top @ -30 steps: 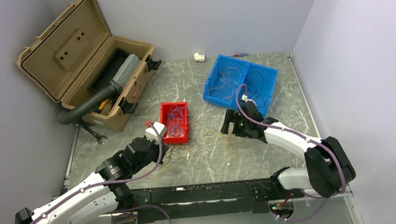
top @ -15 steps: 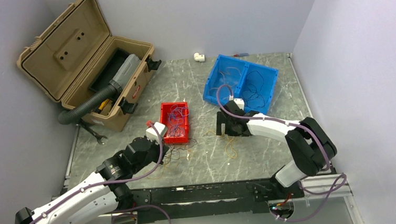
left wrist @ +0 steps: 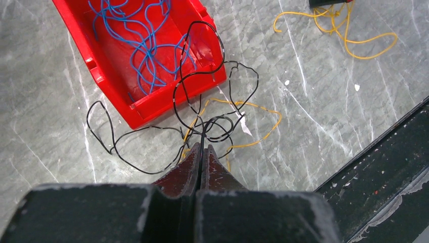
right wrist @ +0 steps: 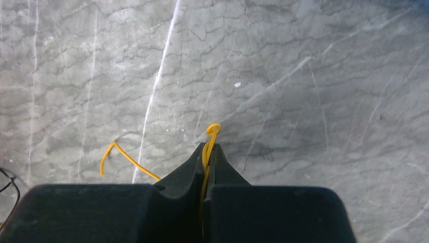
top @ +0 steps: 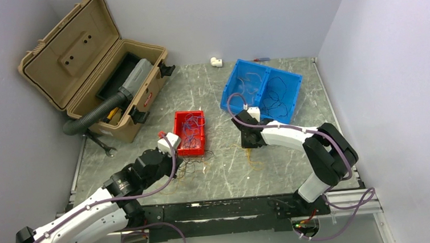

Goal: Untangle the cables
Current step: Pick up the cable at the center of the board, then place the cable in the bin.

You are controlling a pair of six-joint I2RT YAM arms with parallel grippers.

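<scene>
Two grips are set. On the left, the left gripper has its jaws pressed together on a black wire. Its loops drape over the near lip of the red bin and knot with a yellow-orange strand on the table. Further right, the right gripper pinches a yellow wire (a small loop pokes past the tips). Pulling could tighten the knot, drag the light bin, or let so thin a wire slip free.
</scene>
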